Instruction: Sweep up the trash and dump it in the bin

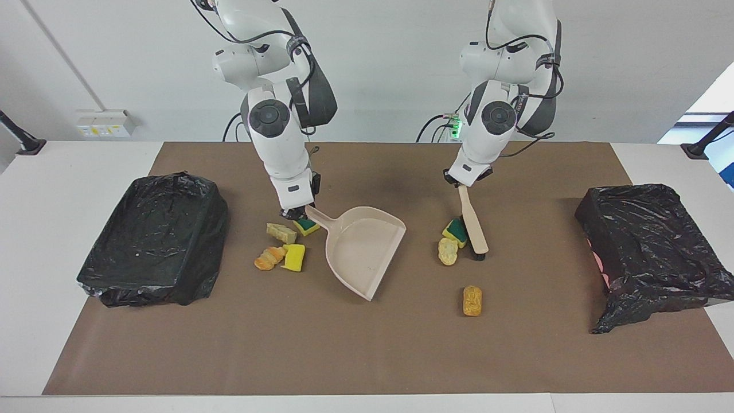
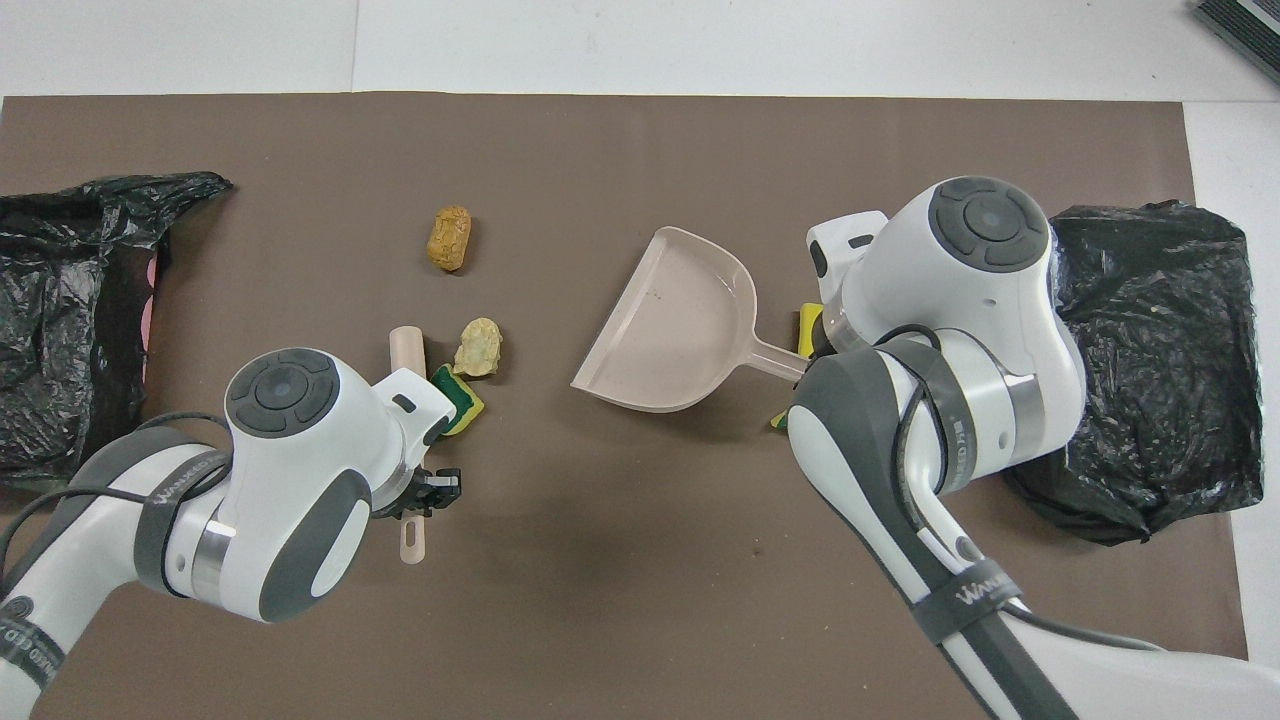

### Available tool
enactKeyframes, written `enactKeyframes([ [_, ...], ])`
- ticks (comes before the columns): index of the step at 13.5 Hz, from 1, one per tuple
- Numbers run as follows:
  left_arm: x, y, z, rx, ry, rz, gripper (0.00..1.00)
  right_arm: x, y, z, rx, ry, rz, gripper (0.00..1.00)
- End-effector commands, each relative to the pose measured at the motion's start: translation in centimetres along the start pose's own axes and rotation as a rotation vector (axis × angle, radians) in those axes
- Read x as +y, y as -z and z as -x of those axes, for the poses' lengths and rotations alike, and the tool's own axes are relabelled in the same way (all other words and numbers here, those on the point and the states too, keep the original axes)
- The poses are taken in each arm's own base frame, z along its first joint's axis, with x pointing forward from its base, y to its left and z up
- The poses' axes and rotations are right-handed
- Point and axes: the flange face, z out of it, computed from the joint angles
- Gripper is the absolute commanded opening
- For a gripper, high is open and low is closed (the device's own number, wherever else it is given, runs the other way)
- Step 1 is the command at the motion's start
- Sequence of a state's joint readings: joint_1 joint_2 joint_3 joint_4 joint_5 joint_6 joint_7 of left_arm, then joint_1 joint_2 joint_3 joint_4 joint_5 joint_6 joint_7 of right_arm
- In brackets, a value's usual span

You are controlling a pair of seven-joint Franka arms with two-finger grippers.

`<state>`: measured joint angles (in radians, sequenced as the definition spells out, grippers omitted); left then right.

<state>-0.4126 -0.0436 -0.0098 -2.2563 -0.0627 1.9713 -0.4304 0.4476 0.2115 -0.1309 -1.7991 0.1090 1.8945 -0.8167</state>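
Right pincer [image 1: 295, 213] clamps the beige plastic dustpan's [image 1: 362, 250] handle, mouth apparently angled toward frame-centre scraps, while left pincer [image 1: 460, 182], shut on the beige brush [image 1: 473, 224], readies sweeping.

White table [image 1: 69, 172], brown mat [image 1: 355, 344] covering most of top. Plain white wall [image 1: 390, 57] across upper frame. Socket plate [image 1: 104, 123] on wall, upper left. Black clamp mounts [image 1: 23, 140] at table's rear corners. Bright window edge [image 1: 714, 97] at upper right. Lighting even, soft shadows.
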Motion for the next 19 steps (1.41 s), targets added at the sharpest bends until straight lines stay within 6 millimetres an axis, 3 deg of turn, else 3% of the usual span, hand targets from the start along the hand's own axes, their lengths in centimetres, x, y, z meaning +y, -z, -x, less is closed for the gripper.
enactKeyframes([
  [1,0.1,-0.1,-0.2,0.051,-0.029,0.004,0.0,-2.9,-1.5,-0.7,-0.026,0.106,0.039,0.0],
  [7,0.9,-0.1,-0.1,0.056,-0.168,0.047,0.0,-6.5,-4.5,-0.2,0.023,0.104,0.115,0.0],
  [9,3.6,-0.1,1.4,0.045,-0.204,0.072,0.0,-8.1,-5.9,-0.8,0.004,-0.001,0.096,0.0],
  [16,13.3,1.7,6.9,0.065,-0.349,0.154,0.0,-8.2,-6.0,-0.7,-0.012,-0.052,0.082,0.0],
  [18,14.9,3.4,6.6,0.062,-0.368,0.156,0.0,-8.2,-6.0,-0.8,-0.012,-0.053,0.081,0.0],
  [19,14.7,4.5,5.8,0.056,-0.362,0.151,0.0,-8.3,-6.0,-0.8,-0.012,-0.053,0.081,0.0],
])
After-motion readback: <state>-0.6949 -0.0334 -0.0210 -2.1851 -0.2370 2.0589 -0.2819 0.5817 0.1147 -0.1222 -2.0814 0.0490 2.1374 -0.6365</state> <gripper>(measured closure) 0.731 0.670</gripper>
